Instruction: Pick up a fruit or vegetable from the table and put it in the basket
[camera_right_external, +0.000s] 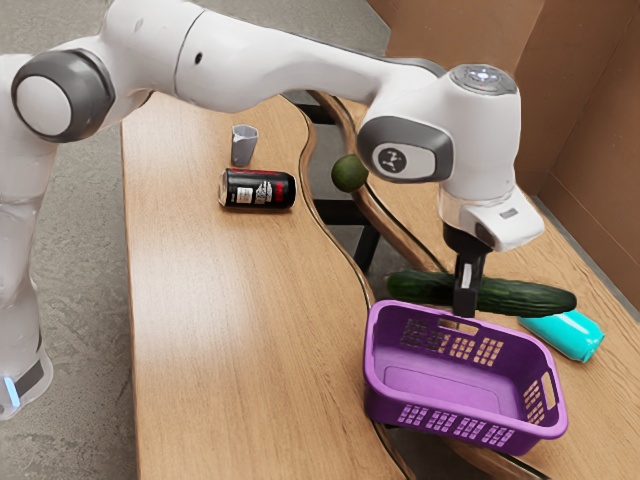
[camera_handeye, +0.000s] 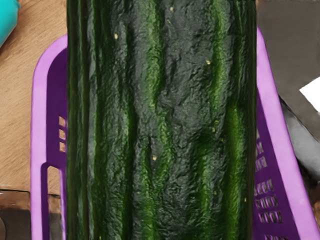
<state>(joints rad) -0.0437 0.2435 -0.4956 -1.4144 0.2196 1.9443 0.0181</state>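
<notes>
While the gripper (camera_right_external: 466, 303) is clasping the cucumber (camera_right_external: 525, 297) near its middle, fingers parting only by its thickness, probably for balance, it is holding it aloft along the basket's (camera_right_external: 465, 428) long side, presumably for fitting it inside.

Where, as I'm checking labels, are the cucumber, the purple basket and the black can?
Cucumber (camera_right_external: 548, 298): exterior view, skin near one tip.
Purple basket (camera_handeye: 40, 110): wrist view, pale rim.
Black can (camera_right_external: 258, 190): exterior view, printed side.

White arm (camera_right_external: 275, 68) outstretched, wrist (camera_right_external: 482, 150) bent down, black jaws clamped.
</notes>
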